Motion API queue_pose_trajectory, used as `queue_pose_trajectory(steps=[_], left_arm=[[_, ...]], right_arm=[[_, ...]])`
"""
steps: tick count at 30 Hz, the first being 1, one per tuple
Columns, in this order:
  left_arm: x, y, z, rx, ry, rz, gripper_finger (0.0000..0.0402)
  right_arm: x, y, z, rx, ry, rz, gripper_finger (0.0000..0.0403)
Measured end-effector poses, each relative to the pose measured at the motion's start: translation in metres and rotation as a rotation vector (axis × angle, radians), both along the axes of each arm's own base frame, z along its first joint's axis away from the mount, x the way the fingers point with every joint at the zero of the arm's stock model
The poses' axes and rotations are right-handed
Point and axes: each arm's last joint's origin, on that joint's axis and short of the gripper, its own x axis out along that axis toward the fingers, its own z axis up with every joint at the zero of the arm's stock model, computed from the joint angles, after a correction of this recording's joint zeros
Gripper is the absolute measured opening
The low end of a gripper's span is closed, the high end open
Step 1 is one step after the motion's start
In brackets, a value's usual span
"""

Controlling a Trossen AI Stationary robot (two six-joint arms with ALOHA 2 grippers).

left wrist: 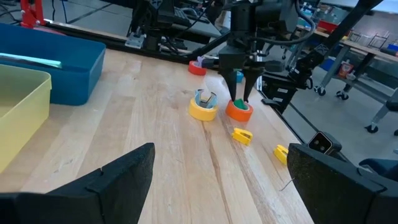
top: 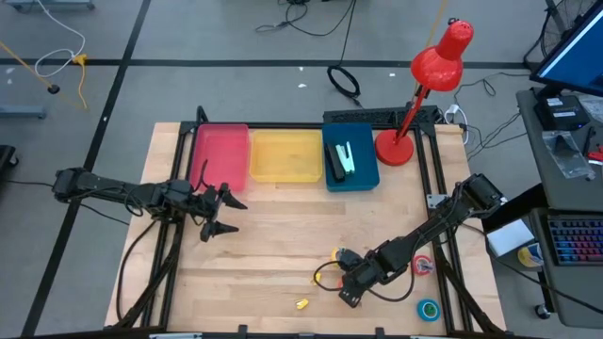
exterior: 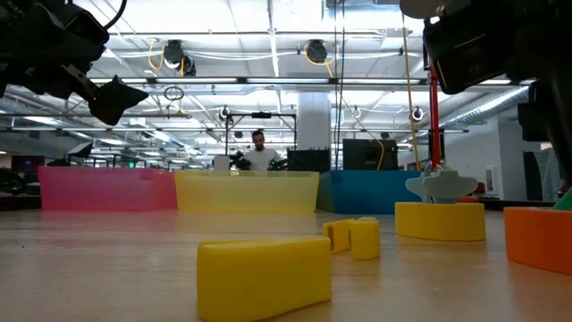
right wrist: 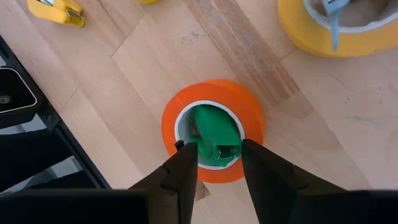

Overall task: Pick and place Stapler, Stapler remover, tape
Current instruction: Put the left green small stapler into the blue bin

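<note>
My right gripper [top: 349,290] [right wrist: 217,158] points down over the orange tape roll [right wrist: 252,115] [left wrist: 239,113] near the table's near edge, closing on a green stapler remover [right wrist: 214,140] standing in the roll's hole. Beside it the yellow roll [left wrist: 203,111] [exterior: 444,221] lies flat with a pale blue remover [left wrist: 205,98] in its hole. The red roll [top: 421,266] and the blue-teal roll [top: 429,309] lie flat to the right. Two staplers [top: 341,160] lie in the blue bin [top: 367,177]. My left gripper [top: 221,215] [left wrist: 214,180] hovers open at mid-left. My right gripper is closing its two fingers on the green stapler remover's upper part [right wrist: 217,152], coming from above and pointing down. The remover stands upright with its lower part inside the orange roll's hole [left wrist: 238,104]; the roll lies flat on the table.
Pink [top: 221,155], yellow [top: 285,155] and blue bins line the far edge, with a red desk lamp [top: 415,104] at the far right. Small yellow pieces [left wrist: 242,135] [left wrist: 281,152] [top: 301,303] lie near the rolls. Bare wood lies between the two arms.
</note>
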Motion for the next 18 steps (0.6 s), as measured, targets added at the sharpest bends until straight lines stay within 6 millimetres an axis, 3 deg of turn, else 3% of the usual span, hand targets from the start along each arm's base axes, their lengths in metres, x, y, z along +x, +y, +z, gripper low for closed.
queue_pose_trajectory(steps=[8,18], left_arm=[[0.0,0.0,0.0,0.0,0.0,0.0,0.0363],[0.0,0.0,0.0,0.0,0.0,0.0,0.0363]], right_arm=[[0.0,-0.0002,-0.0001,-0.01,-0.006,0.012,0.0067],[-0.0024,-0.0019,-0.0009,-0.022,0.026,-0.012,0.0059]])
